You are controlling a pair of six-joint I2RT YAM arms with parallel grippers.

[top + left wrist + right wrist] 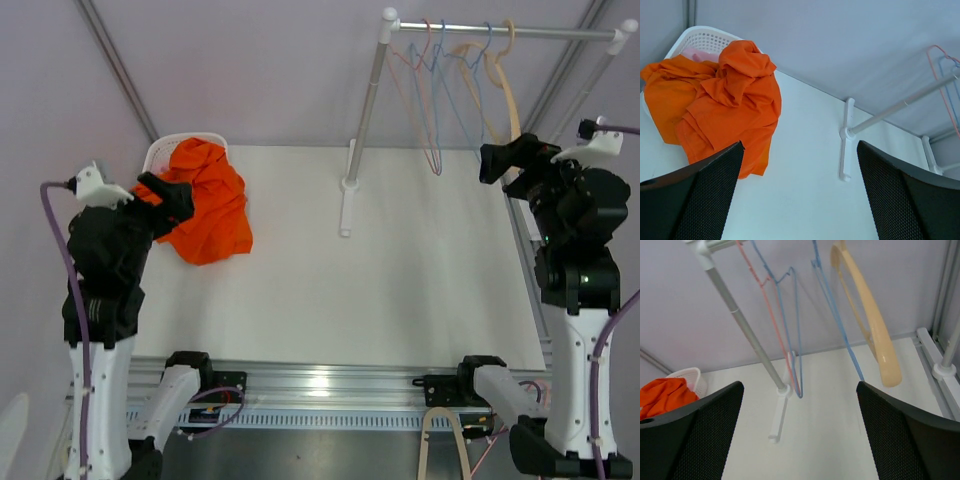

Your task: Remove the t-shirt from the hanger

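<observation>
An orange t-shirt (208,200) lies crumpled over the white laundry basket (165,152) and spills onto the table at the back left; it also shows in the left wrist view (725,95) and small in the right wrist view (665,392). Bare hangers hang on the rack rail (500,32): a pink one (767,325), blue ones (835,315) and a tan one (500,90) that also shows in the right wrist view (867,320). My left gripper (170,200) is open and empty beside the shirt. My right gripper (500,160) is open and empty near the hangers.
The clothes rack's left pole (365,110) stands on a white foot (347,200) at the table's back middle. A metal rail (330,385) runs along the near edge. An upright frame post (950,335) stands at the right.
</observation>
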